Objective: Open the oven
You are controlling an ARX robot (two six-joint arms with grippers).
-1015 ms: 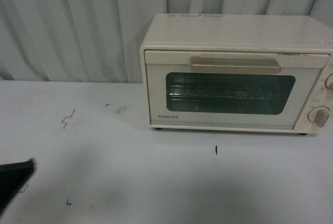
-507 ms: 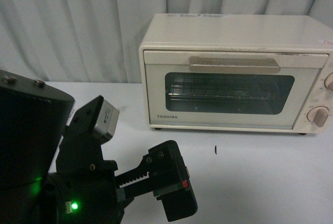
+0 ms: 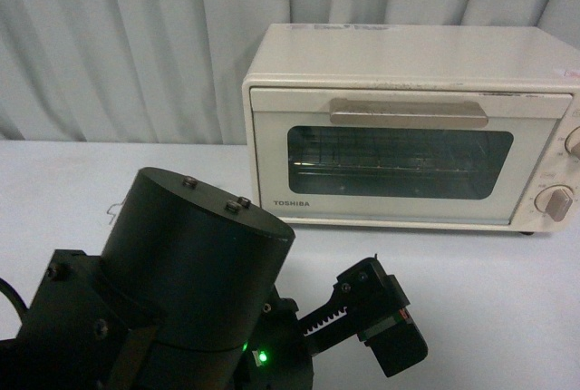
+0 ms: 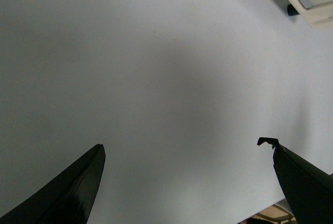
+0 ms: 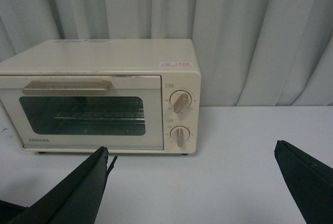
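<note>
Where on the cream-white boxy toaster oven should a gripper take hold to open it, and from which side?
Grip the beige bar handle atop the oven's shut glass-windowed door, probably from the front: the horizontal bar stands proud there.

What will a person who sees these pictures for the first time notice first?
The cream-white oven stands at the back right of the table, its door shut, before a pale curtain. In the front view the dark left arm fills the lower left corner, its claw open above the table.
</note>
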